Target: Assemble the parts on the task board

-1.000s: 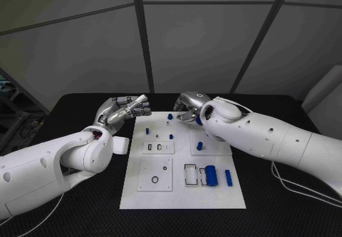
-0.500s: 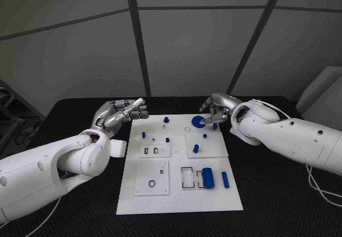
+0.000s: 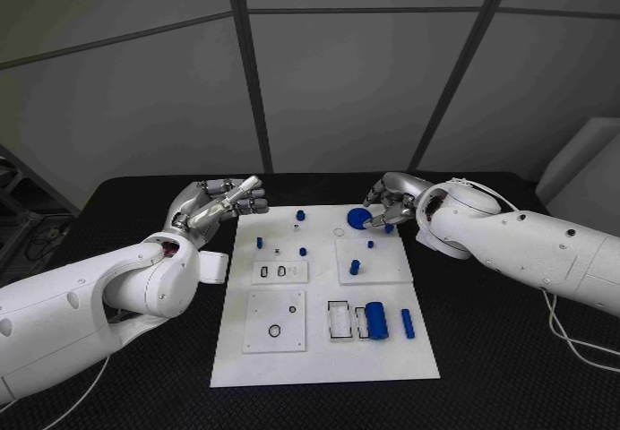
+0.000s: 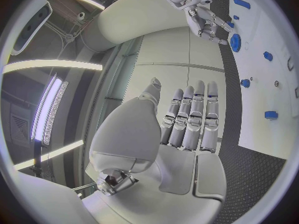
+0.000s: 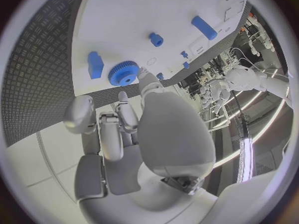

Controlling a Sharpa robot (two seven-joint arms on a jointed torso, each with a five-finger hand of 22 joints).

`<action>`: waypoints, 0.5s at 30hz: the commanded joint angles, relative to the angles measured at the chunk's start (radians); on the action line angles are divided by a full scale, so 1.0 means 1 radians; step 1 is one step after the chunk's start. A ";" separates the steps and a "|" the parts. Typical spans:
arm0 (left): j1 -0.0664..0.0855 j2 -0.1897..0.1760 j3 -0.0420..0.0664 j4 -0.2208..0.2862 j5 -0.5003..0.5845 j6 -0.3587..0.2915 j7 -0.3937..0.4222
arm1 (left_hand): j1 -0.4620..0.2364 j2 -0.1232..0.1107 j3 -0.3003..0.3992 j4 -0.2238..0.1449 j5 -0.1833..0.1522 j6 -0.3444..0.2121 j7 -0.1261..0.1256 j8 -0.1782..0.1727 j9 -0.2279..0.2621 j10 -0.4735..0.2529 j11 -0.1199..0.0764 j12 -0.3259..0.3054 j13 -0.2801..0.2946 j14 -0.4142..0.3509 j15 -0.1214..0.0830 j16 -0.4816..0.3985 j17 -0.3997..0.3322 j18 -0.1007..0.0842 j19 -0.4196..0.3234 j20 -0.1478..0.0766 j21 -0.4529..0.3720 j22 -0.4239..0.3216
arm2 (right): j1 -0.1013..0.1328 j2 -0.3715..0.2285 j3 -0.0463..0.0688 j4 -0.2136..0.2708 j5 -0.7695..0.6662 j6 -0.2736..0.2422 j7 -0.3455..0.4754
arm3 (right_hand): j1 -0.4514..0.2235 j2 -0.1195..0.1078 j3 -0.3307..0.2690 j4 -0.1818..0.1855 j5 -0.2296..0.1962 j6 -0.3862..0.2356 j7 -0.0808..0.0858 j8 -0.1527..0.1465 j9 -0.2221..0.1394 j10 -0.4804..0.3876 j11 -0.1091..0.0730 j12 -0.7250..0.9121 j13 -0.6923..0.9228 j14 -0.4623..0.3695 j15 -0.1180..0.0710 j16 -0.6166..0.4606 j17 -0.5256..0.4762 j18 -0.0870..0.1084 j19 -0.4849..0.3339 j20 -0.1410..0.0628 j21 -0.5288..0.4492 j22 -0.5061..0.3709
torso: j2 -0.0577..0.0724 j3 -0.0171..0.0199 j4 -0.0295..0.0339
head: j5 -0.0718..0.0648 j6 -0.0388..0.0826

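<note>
The white task board point(image 3: 323, 358) lies in the middle of the black table. A blue gear point(image 3: 358, 216) sits flat near its far edge, with a small blue block point(image 3: 389, 227) beside it. My right hand point(image 3: 391, 204) hovers just right of the gear, fingers loosely bent and holding nothing. The right wrist view has the gear point(image 5: 124, 73) and block point(image 5: 94, 64) just past my fingertips point(image 5: 144, 79). My left hand point(image 3: 219, 204) hangs off the board's far left corner, fingers straight and empty. The left wrist view looks past that hand point(image 4: 187, 129) to the right hand point(image 4: 206, 17) and the gear point(image 4: 234, 42).
Small blue pegs point(image 3: 300, 215) point(image 3: 259, 242) point(image 3: 354, 266) stand on the board's far half. A thick blue cylinder point(image 3: 376, 320) and a thin blue bar point(image 3: 407, 323) lie at its near right. A black ring point(image 3: 275, 331) lies on the near left plate. Black table point(image 3: 517, 358) surrounds the board.
My right hand has drawn back to the right from over the board's far edge, leaving the blue gear uncovered on the board. The left hand has hardly moved.
</note>
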 commanded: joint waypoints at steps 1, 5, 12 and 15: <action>0.001 0.002 0.001 0.000 -0.008 0.014 0.005 | -0.004 0.009 0.001 -0.007 -0.005 0.007 -0.002 -0.003 0.000 0.004 0.002 -0.003 0.001 0.002 0.003 -0.004 0.000 -0.001 -0.001 0.004 0.001 -0.001 | 0.002 0.014 0.001 -0.018 0.006 0.029 -0.014 | 0.007 0.004 0.003 0.010 0.008 -0.008 0.001 0.009 0.001 0.010 0.000 0.012 0.013 0.089 0.010 0.008 0.179 -0.019 0.009 0.003 0.006 0.006 | 0.001 -0.0007 -0.0005 | 0.002 -0.002; 0.001 0.002 0.001 -0.001 -0.008 0.014 0.004 | -0.004 0.009 0.001 -0.007 -0.005 0.007 -0.002 -0.003 0.000 0.004 0.002 -0.003 0.001 0.002 0.003 -0.004 0.000 -0.001 -0.001 0.004 0.001 -0.001 | 0.002 0.028 0.001 -0.037 0.016 0.030 -0.018 | 0.007 0.010 0.004 0.016 0.015 -0.009 0.002 0.014 0.001 0.014 0.000 0.020 0.024 0.090 0.010 0.011 0.185 -0.020 0.012 0.003 0.012 0.014 | 0.000 -0.0003 0.0013 | 0.001 -0.005; 0.001 0.002 0.001 -0.002 -0.008 0.015 0.003 | -0.004 0.009 0.001 -0.007 -0.005 0.007 -0.002 -0.003 0.000 0.004 0.002 -0.003 0.001 0.002 0.003 -0.004 0.000 -0.001 -0.001 0.004 0.001 -0.001 | 0.002 0.041 0.001 -0.051 0.028 0.039 -0.024 | 0.007 0.016 0.006 0.021 0.019 -0.006 0.001 0.021 0.001 0.026 0.000 0.039 0.047 0.091 0.011 0.014 0.192 -0.022 0.016 0.004 0.018 0.024 | 0.000 0.0001 -0.0006 | 0.005 -0.007; 0.001 0.002 0.001 -0.002 -0.008 0.015 0.003 | -0.004 0.009 0.001 -0.007 -0.005 0.007 -0.002 -0.004 0.000 0.004 0.002 -0.003 0.000 0.002 0.003 -0.004 0.000 -0.001 -0.001 0.004 0.001 -0.001 | 0.002 0.045 0.001 -0.054 0.034 0.042 -0.026 | 0.009 0.018 0.007 0.022 0.021 -0.006 0.001 0.023 0.001 0.028 0.000 0.043 0.051 0.091 0.011 0.014 0.193 -0.022 0.017 0.004 0.019 0.026 | 0.000 0.0003 -0.0009 | 0.006 -0.008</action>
